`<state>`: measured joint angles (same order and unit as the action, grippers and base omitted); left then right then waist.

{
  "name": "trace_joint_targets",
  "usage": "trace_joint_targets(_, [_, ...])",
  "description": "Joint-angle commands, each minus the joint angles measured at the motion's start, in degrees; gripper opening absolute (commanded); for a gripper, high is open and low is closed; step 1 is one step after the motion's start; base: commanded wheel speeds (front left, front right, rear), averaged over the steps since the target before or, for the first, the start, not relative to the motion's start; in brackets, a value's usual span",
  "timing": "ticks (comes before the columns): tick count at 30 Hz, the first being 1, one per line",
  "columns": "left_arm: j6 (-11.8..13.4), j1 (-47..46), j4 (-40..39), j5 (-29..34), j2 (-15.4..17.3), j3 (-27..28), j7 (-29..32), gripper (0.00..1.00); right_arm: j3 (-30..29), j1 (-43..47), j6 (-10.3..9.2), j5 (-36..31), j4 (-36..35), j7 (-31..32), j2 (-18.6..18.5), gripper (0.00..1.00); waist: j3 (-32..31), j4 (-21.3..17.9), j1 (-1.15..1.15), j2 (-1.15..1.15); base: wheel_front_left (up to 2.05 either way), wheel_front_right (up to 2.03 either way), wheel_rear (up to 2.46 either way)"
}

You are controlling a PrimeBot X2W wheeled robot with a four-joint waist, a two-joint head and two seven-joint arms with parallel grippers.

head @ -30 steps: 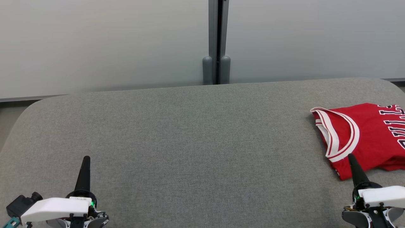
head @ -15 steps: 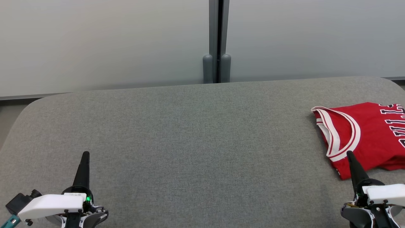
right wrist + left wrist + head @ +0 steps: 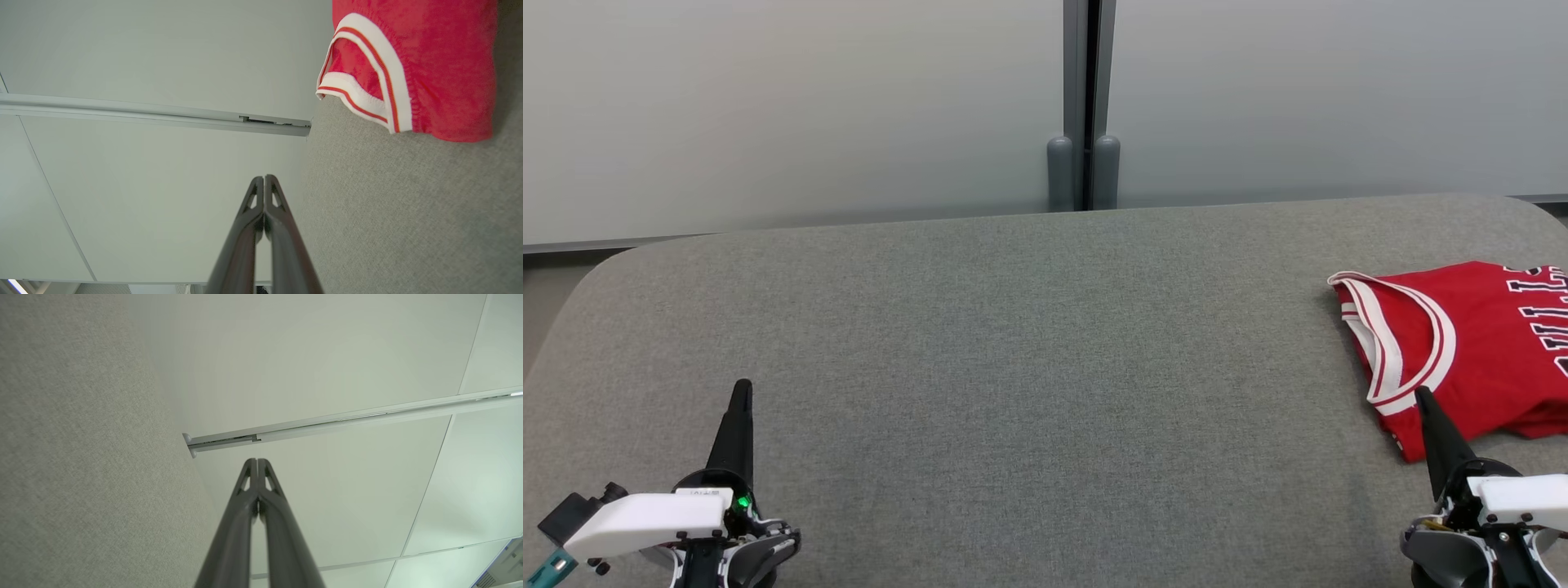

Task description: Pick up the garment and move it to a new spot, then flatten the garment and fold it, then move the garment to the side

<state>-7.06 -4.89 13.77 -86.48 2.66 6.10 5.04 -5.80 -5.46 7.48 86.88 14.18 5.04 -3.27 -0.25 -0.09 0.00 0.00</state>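
Garment (image 3: 1470,343) lies folded at the right end of the bench (image 3: 1013,367), likely parked aside as asked. Your left gripper (image 3: 742,388) and right gripper (image 3: 1421,396) sit low, jaws together, empty; you look done.

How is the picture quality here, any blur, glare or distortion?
Head view: soft even light, no glare, red jersey cropped at the right edge. Left wrist view: sharp, left tool blurred towards its base, scene tilted. Right wrist view: jersey casts a soft shadow on the grey fabric.

Grey upholstered surface (image 3: 1013,343), pale panelled wall (image 3: 768,106)
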Motion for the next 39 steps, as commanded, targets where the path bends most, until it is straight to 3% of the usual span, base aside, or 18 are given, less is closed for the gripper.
trace_joint_targets(1, [-0.4, -0.9, 0.0, -1.2, 0.3, 0.3, 0.4, 0.0, -0.4, -0.8, 0.02, 1.2, -0.3, 0.4, -0.1, 0.0, 0.0, 0.0, 0.0, 0.0, 0.0, 0.0, 0.0])
trace_joint_targets(15, [-0.6, -1.9, 0.4, -6.2, 0.4, 0.6, 1.7, 0.0, -0.9, -1.0, 0.02, 5.9, -0.2, 1.7, 0.4, 0.0, 0.4, 0.1, 0.0, 0.0, 0.0, 0.0, 0.0])
trace_joint_targets(39, [-0.6, -1.7, 0.4, -6.0, 0.4, 0.6, 1.7, 0.0, -0.9, -1.0, 0.02, 5.6, -0.2, 1.7, 0.3, 0.0, 0.4, 0.1, 0.0, 0.0, 0.0, 0.0, 0.0])
